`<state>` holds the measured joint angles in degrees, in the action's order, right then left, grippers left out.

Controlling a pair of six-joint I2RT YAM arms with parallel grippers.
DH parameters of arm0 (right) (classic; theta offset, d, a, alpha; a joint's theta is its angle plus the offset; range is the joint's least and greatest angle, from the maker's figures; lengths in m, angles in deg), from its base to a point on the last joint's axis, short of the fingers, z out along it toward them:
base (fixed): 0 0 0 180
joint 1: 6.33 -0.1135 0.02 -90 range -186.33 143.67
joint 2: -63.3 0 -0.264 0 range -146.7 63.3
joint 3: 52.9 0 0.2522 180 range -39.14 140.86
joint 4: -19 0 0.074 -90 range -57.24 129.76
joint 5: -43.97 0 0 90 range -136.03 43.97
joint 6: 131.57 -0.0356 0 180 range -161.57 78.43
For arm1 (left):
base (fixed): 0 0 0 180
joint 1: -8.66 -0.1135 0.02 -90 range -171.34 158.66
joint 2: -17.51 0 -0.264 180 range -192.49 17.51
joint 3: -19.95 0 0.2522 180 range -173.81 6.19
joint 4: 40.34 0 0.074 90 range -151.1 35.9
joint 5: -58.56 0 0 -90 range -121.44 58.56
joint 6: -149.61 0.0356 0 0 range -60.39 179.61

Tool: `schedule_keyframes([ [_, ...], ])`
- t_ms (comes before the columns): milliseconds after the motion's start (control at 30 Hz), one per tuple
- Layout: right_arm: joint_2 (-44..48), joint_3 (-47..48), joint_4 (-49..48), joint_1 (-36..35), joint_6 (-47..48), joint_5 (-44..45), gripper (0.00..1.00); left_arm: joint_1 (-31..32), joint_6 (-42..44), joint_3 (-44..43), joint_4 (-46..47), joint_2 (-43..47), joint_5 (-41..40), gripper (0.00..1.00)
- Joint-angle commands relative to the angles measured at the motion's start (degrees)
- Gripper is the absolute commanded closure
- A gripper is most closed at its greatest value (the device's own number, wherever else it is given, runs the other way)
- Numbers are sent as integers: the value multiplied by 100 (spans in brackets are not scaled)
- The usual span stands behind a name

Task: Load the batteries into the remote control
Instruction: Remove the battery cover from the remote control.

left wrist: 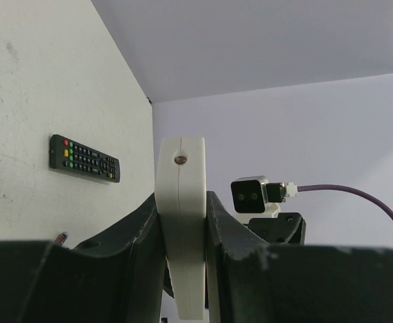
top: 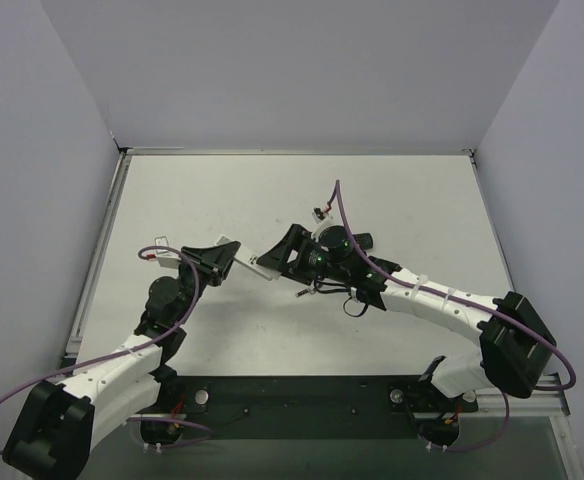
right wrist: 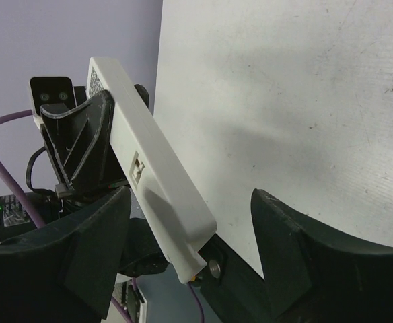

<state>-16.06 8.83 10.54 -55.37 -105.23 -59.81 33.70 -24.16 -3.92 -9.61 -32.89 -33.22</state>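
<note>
Left pincer: closed on the remote control, which is clamped by its two broad faces and seen edge-on in the left wrist view.
Right pincer: spread wide, with nothing gripped. The free end of the remote is placed between its fingers, nearer the finger on the left of the right wrist view. Contact cannot be made out.
Remote control: held clear of the table, between the two pincers, above its middle.
Batteries: none is seen in either pincer. A small slim item is glimpsed on the table beside the left finger, and whether it is a battery cannot be told.
Black remote: laid flat on the table, well apart from the white one.
Step in hand: judged to be the presenting of the remote to the right arm, before any battery is loaded. The state of the battery compartment cannot be seen.
Next move: a steady left grip is called for while the right fingers are closed squarely on the free end, or set against the cover, without the body being twisted loose.
</note>
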Motion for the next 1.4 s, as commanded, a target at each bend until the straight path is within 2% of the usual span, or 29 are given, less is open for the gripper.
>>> schedule_keyframes([
  [0, 201, 239, 42, 52, 345, -19, 31, -8, 53, 53, 499, -41, -59, 100],
  [133, 262, 389, 182, 52, 643, -107, 21, -8, 88, 97, 455, -102, -85, 100],
  [233, 376, 564, 568, 61, 1003, -116, 18, -8, 115, 123, 385, -137, -129, 100],
  [500, 526, 1381, 2745, 8, 3856, -177, 18, -8, 54, 114, 262, -217, -50, 100],
  [600, 491, 1741, 3475, -167, 4954, -2, 19, -8, 10, 88, 140, -156, -7, 100],
  [700, 351, 2023, 3951, -431, 5642, 341, 21, -8, -17, 62, 34, -103, 20, 100],
  [1133, -317, 2612, 4393, -809, 6515, 455, 25, -8, -70, 35, -309, 249, 64, 100],
  [1367, -555, 2885, 4516, -862, 6673, 534, 35, -8, -113, 44, -318, 293, 90, 100],
])
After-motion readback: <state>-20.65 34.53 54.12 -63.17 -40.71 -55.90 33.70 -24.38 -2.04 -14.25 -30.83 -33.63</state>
